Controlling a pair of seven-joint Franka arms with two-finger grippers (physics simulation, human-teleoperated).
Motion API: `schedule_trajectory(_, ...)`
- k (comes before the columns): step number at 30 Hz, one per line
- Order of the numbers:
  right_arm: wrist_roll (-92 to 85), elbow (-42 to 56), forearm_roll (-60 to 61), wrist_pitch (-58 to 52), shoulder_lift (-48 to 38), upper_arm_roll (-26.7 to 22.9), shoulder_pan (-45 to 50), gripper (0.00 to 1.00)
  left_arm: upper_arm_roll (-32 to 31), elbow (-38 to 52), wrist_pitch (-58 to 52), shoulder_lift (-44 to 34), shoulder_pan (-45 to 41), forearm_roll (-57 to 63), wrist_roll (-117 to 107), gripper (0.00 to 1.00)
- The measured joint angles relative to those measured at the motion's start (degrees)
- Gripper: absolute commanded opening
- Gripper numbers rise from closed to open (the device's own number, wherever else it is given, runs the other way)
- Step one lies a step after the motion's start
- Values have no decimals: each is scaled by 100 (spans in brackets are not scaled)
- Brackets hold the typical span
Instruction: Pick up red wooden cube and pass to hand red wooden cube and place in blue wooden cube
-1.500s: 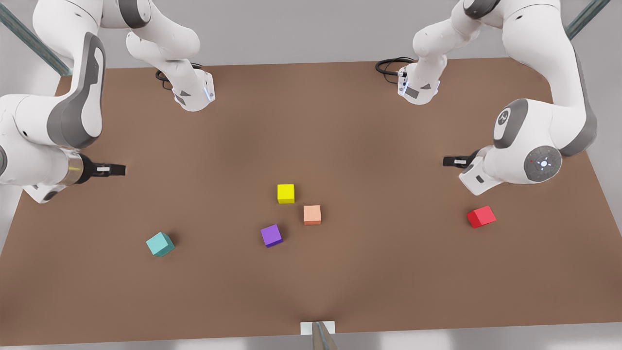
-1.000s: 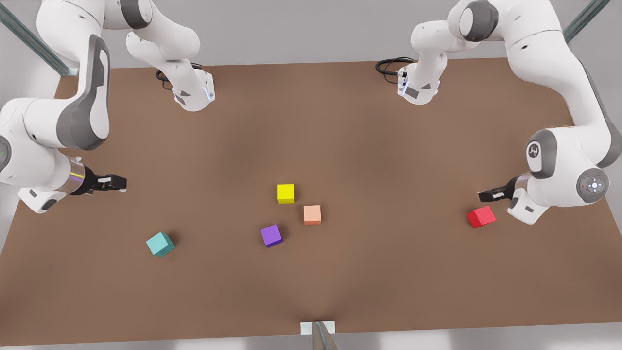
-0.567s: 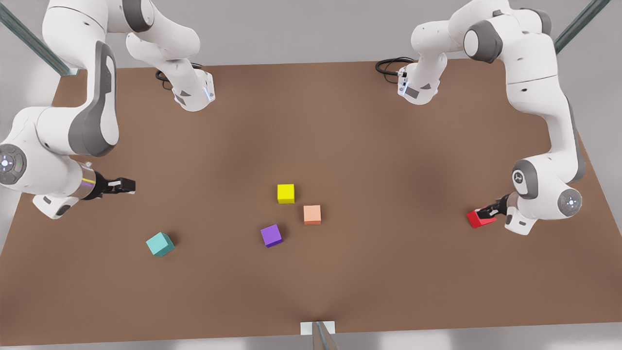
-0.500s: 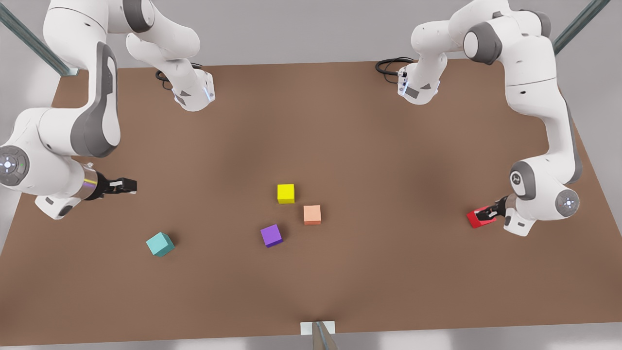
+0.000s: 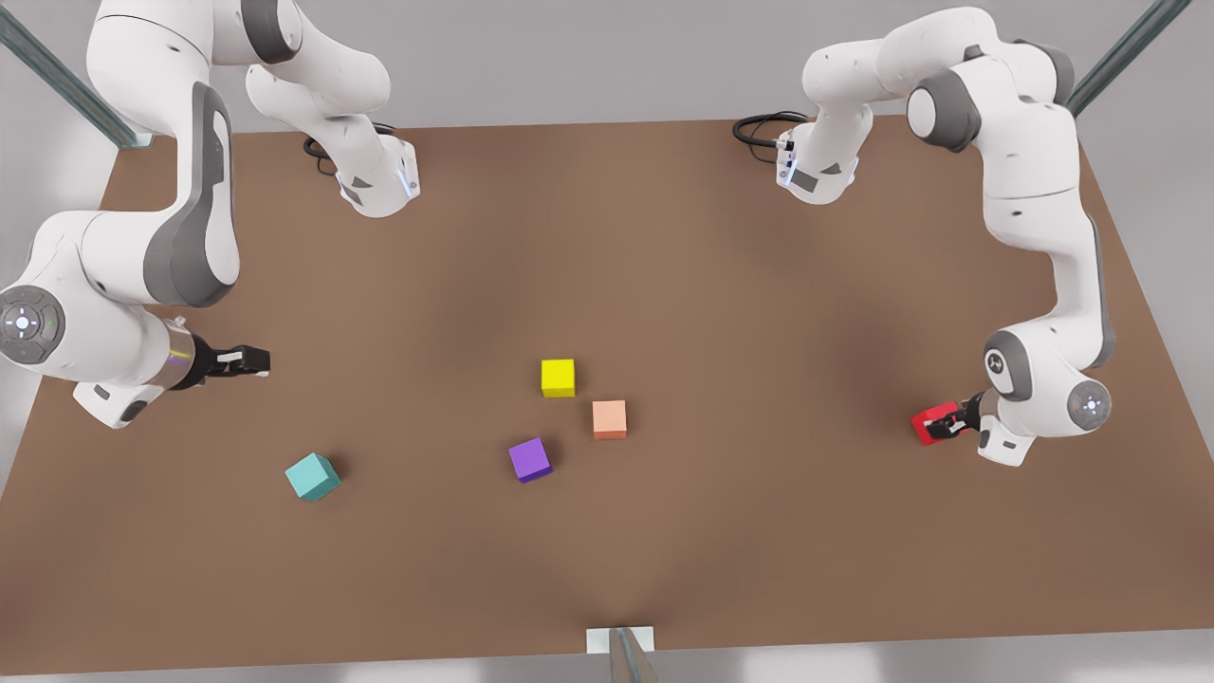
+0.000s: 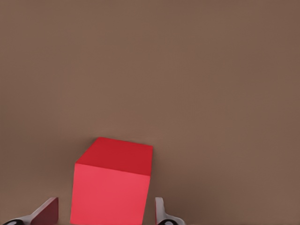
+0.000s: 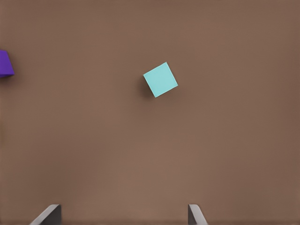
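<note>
I have the red wooden cube (image 5: 931, 420) at the right edge of the front view, sitting on the brown table (image 5: 664, 247), with the left gripper (image 5: 942, 426) down around it. In the left wrist view the red wooden cube (image 6: 112, 185) stands between the two fingertips (image 6: 46, 213), a sliver of table showing on each side, so the jaws are spread and straddling it rather than clamped. From the front view I cannot make that gap out; the black fingers overlap the cube and the wrist hides the rest.

The hand (image 5: 254, 360), my right gripper, hangs over the table at the left of the front view, well apart from the red cube. Its fingertips (image 7: 49, 214) are cut off at the bottom of the right wrist view, wide apart with nothing between them.

The blue wooden cube (image 5: 312, 476) lies lower left in the front view, near that hand, and the same blue wooden cube (image 7: 160, 79) sits turned at an angle, upper middle in the right wrist view. A purple cube (image 5: 529, 459), a peach cube (image 5: 609, 418) and a yellow cube (image 5: 558, 377) cluster mid-table; the purple cube (image 7: 4, 63) is clipped at the right wrist view's left edge.
</note>
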Motion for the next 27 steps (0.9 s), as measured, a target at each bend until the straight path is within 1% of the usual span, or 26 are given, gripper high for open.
schedule_trajectory(11,-26,-67,2,-24,-9,0,0,100,-6,46,322,456,11,-166,244,100)
schedule_trajectory(12,-29,-76,2,-28,-9,0,0,100,-8,56,365,483,23,-165,264,93)
schedule_trajectory(13,-31,-90,2,-34,-9,0,0,100,-11,62,400,497,30,-152,273,78)
schedule_trajectory(14,-34,-98,2,-39,-9,0,0,100,-14,68,430,508,33,-136,278,74)
schedule_trajectory(15,-36,-103,2,-43,-9,0,0,100,-16,83,456,513,37,-122,282,66)
schedule_trajectory(16,-38,-105,2,-46,-9,0,0,100,-20,94,479,514,40,-117,288,63)
schedule_trajectory(18,-42,-106,2,-52,-9,0,0,100,-58,127,513,497,44,-111,296,60)
schedule_trajectory(20,-45,-107,2,-56,-9,0,0,100,-183,140,533,425,56,-106,295,59)
schedule_trajectory(23,-50,-97,1,-60,-6,3,-1,100,-731,321,532,406,40,-163,183,59)
schedule_trajectory(25,-56,-26,27,-38,42,13,5,100,-1565,773,383,421,18,-202,-99,59)
schedule_trajectory(27,-163,435,338,43,464,41,72,100,-2473,1167,119,422,1,-324,-478,59)
